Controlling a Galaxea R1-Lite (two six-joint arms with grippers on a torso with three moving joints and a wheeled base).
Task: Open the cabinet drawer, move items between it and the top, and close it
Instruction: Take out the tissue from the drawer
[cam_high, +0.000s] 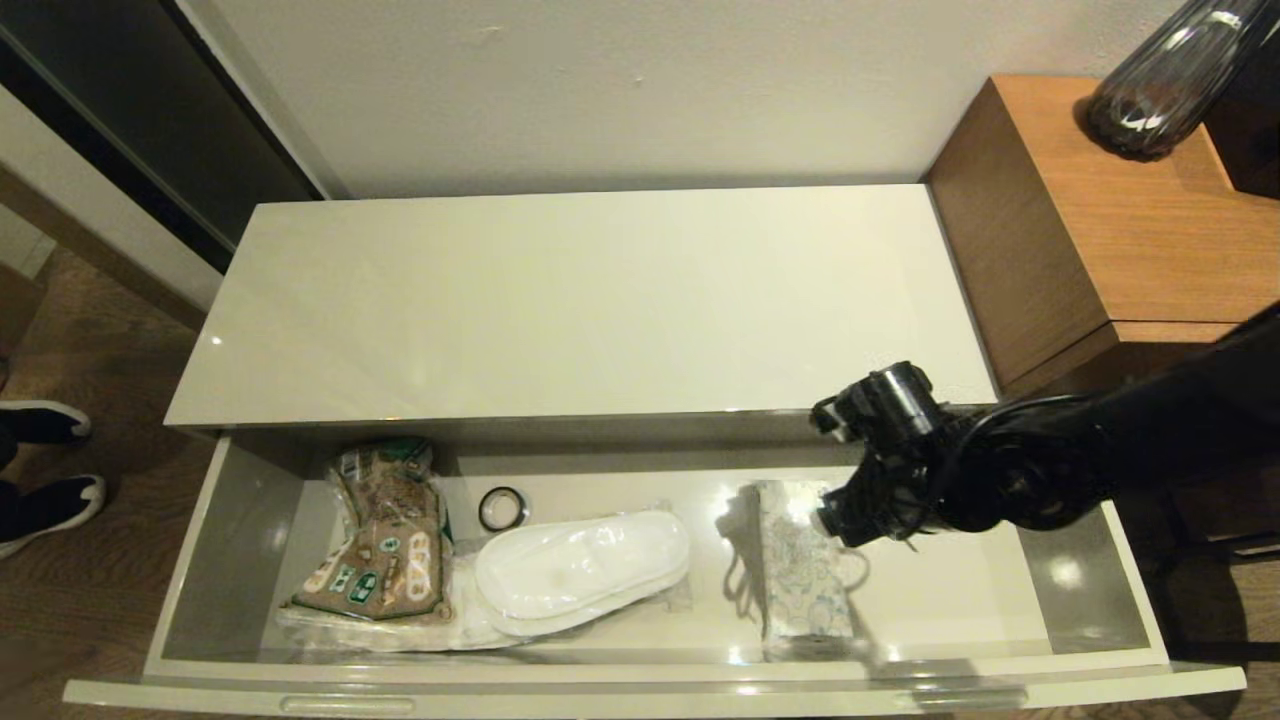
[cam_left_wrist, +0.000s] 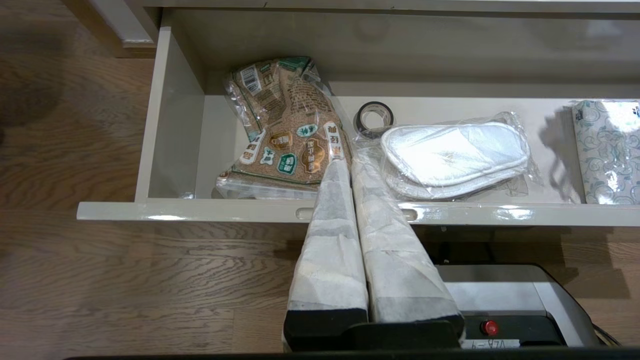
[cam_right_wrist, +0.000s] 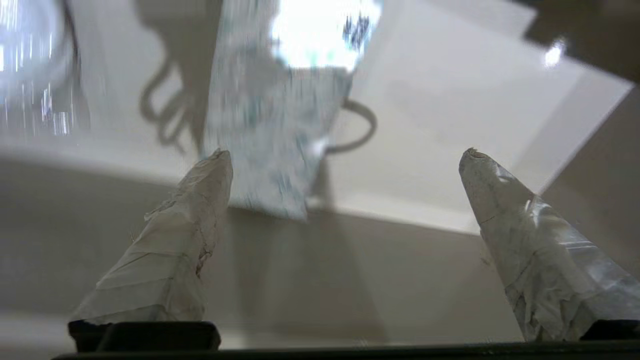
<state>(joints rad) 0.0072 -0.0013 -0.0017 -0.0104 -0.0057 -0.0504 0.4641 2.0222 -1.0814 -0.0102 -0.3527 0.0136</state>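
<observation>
The cabinet drawer stands pulled out below the bare cream top. Inside it lie the plastic-wrapped white slippers near the middle and the blue-printed tissue pack further right. My right gripper hangs open just above the drawer beside the pack's far end, with nothing between its fingers. My left gripper is shut and empty, held up above the drawer's level on its front side; it does not show in the head view.
A brown printed packet and a small black ring lie in the drawer's left half. A higher wooden side table with a dark glass vase stands right. A person's shoes are on the floor left.
</observation>
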